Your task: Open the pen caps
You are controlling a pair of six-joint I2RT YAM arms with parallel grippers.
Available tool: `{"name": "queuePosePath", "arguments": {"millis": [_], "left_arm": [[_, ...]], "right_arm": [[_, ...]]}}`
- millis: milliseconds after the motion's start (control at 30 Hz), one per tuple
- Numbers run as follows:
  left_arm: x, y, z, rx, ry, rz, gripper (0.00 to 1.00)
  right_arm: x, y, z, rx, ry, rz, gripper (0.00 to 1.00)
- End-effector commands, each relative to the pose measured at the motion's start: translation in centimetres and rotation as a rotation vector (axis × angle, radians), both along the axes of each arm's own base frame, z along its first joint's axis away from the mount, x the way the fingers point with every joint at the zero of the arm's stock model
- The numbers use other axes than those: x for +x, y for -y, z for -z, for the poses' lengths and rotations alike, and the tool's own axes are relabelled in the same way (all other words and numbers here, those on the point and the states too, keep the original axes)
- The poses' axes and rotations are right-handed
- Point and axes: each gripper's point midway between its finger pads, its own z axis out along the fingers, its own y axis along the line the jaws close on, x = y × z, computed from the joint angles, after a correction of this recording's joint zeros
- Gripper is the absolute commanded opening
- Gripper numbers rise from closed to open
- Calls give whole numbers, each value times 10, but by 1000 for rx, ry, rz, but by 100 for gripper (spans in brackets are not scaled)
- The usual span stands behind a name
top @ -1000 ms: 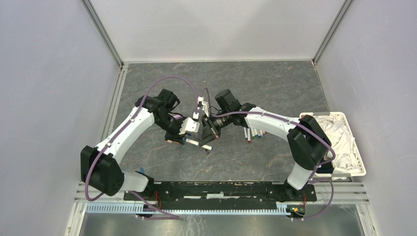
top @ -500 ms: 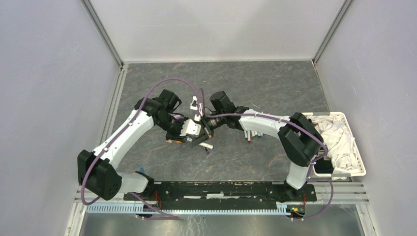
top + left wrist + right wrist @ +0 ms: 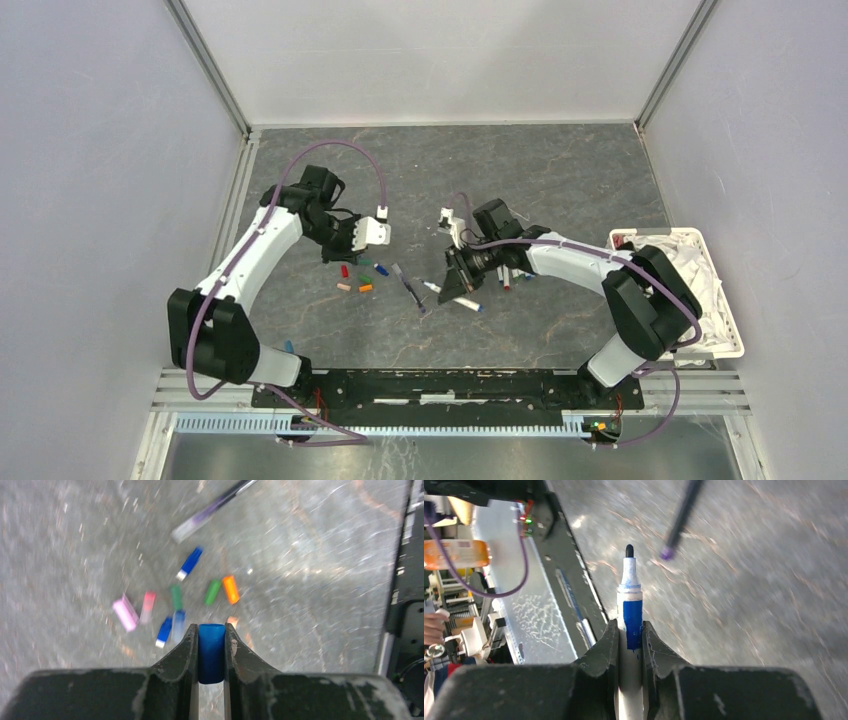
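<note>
Presently we find the left gripper clamped on a blue cap just above a scatter of loose caps, the right gripper clamped on an uncapped blue pen, and we judge the pens beside its arm already opened.

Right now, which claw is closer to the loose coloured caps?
Left. The left gripper, holding a blue cap, hovers right beside the loose caps; the right gripper, holding a blue pen, sits beyond the dark pen.
</note>
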Motion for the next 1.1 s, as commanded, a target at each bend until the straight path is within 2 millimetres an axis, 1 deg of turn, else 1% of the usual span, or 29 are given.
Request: {"name": "queuePosePath", "arguments": {"millis": [0,33,100,133,200,300,333,400,567,633,700,733,767,833,867,900,933,1067], "left_arm": [[22,2,-1,-11,50,-42,2],[25,6,2,-37,46,-67,2],[32,16,7,-81,36,-126,2],[33,20,14,-83,24,-150,4],[40,25,29,-64,20,-202,8],[55,29,49,-16,41,-272,12],[59,29,56,1,35,-294,13],[68,27,67,34,23,-340,14],[74,30,85,62,-25,-372,20],[71,32,88,68,-39,-369,27],[66,33,91,69,-55,-354,33],[64,34,92,68,-62,-348,38],[61,35,92,66,-70,-340,39],[57,36,90,59,-83,-332,43],[56,37,87,51,-83,-328,49],[55,38,85,43,-84,-322,52],[53,39,81,34,-86,-318,62],[50,43,67,11,-78,-310,67]], "right_arm": [[23,30,4,-116,105,106,0],[39,40,4,-151,136,173,0],[75,65,4,-257,211,359,0],[95,85,5,-333,260,471,0],[122,120,2,-433,335,659,0],[146,166,0,-572,440,868,0],[150,175,1,-605,458,906,0],[156,187,4,-655,486,951,0],[161,199,13,-708,521,1000,0],[161,202,19,-734,521,995,2],[160,205,27,-762,513,985,8],[159,206,31,-777,507,979,9],[158,206,35,-789,498,974,10],[156,207,42,-799,485,968,11],[154,207,45,-805,478,968,12],[154,208,46,-805,477,969,13],[153,208,48,-806,474,969,16],[152,207,48,-801,474,966,25]]}}
